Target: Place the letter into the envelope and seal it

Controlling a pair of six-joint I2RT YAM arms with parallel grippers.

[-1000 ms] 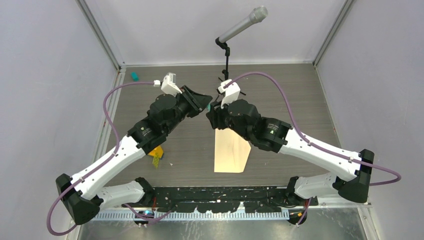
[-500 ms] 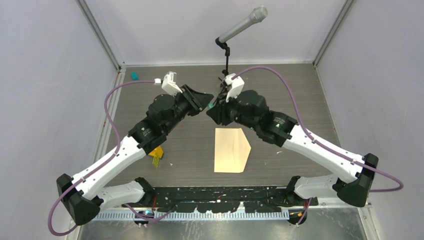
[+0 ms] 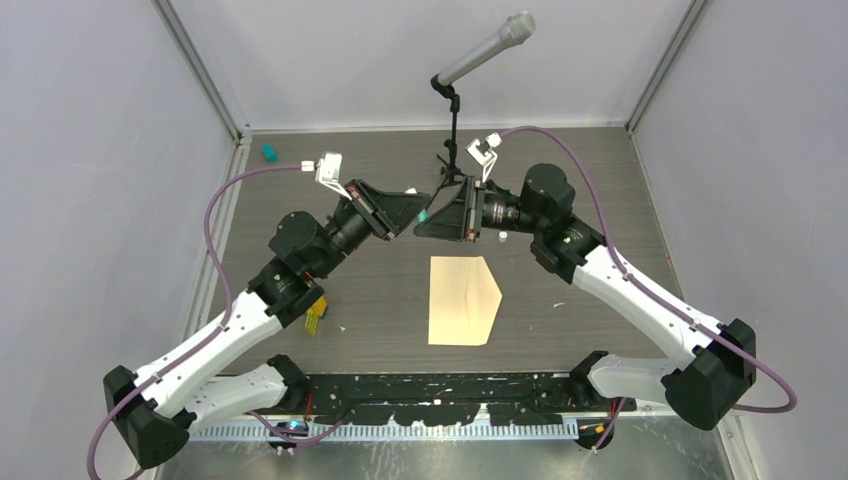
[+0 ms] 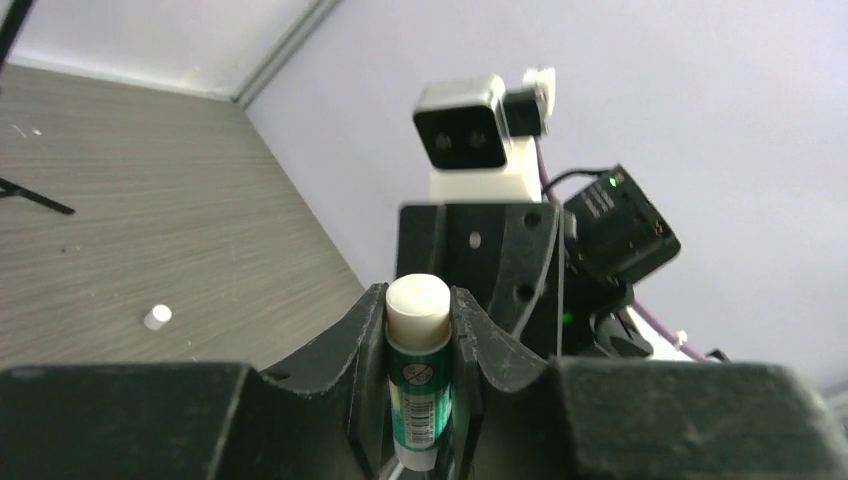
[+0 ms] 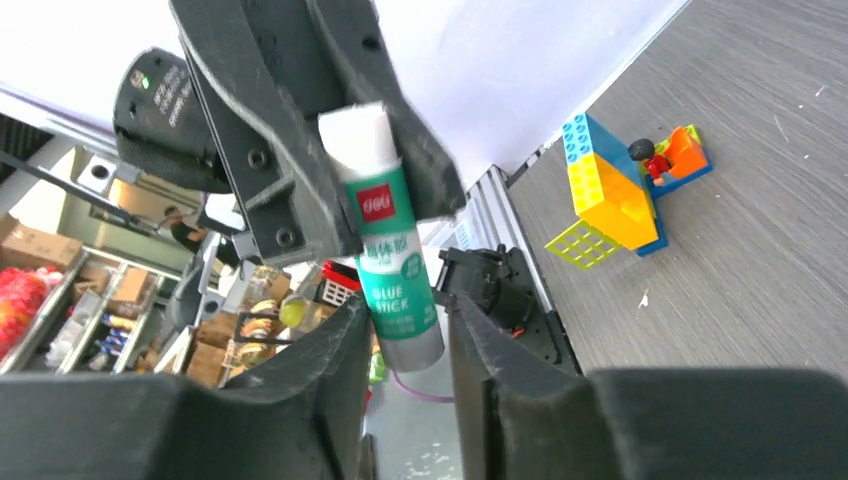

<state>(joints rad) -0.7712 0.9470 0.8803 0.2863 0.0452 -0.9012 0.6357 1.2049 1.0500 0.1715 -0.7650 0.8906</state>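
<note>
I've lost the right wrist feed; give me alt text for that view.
A green-and-white glue stick is clamped at its top in the left gripper's jaws, its lower end between the right gripper's jaws. Behind, a colourful block toy sits on the grey table.

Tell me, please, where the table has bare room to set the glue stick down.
Bare: the table in its far right corner beyond the right arm, and the strip between the toy bricks and the envelope. Crowded: far centre, where the left gripper and right gripper meet on the glue stick by the microphone stand, near a small white cap.
</note>
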